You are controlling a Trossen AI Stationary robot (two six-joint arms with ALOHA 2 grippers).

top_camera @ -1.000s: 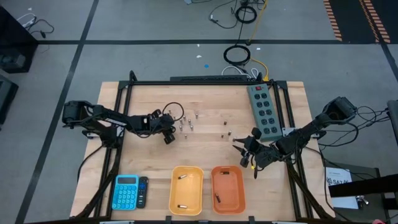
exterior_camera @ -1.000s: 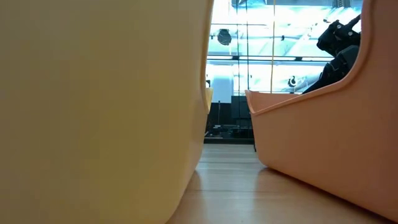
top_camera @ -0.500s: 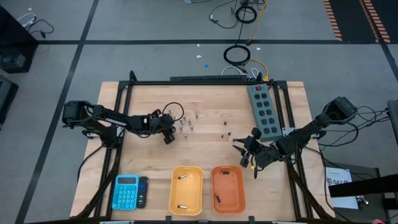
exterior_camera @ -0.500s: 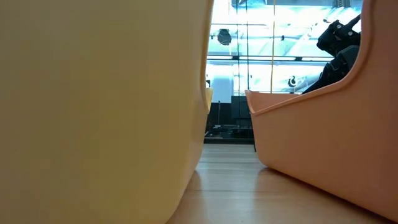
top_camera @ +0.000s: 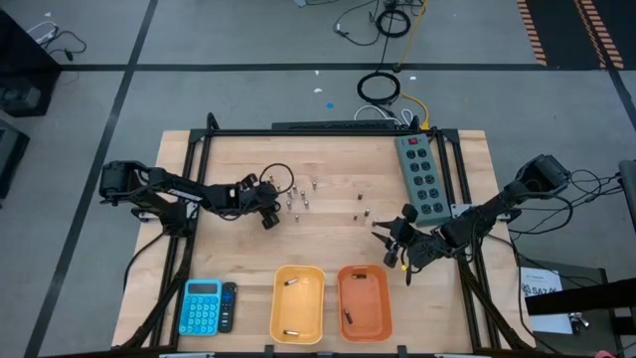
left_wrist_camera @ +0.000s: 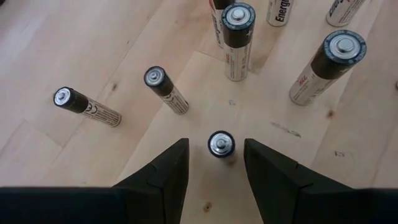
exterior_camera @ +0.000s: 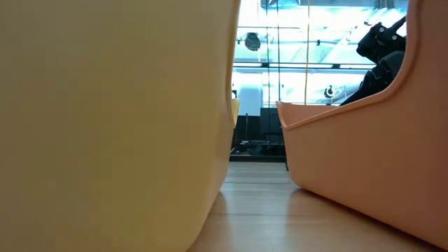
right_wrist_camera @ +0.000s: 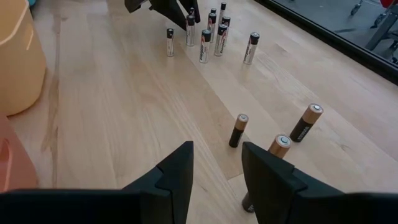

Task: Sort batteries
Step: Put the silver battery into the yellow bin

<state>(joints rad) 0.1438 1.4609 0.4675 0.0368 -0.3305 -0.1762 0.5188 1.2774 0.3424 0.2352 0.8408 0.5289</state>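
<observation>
Left wrist view shows the left gripper (left_wrist_camera: 216,163) part open around one small standing battery (left_wrist_camera: 221,144) in the far-left bunch. I think it must close next, then carry it to a bin. The right gripper (right_wrist_camera: 216,165) waits open near the copper-coloured batteries (right_wrist_camera: 237,130).

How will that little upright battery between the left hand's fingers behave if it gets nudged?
The small battery stands on end on a narrow base, so a glancing touch would probably tip it. Being a smooth cylinder, it would likely roll across the wooden table afterwards. The left hand is open around it, so both fingers closing evenly should help.
</observation>
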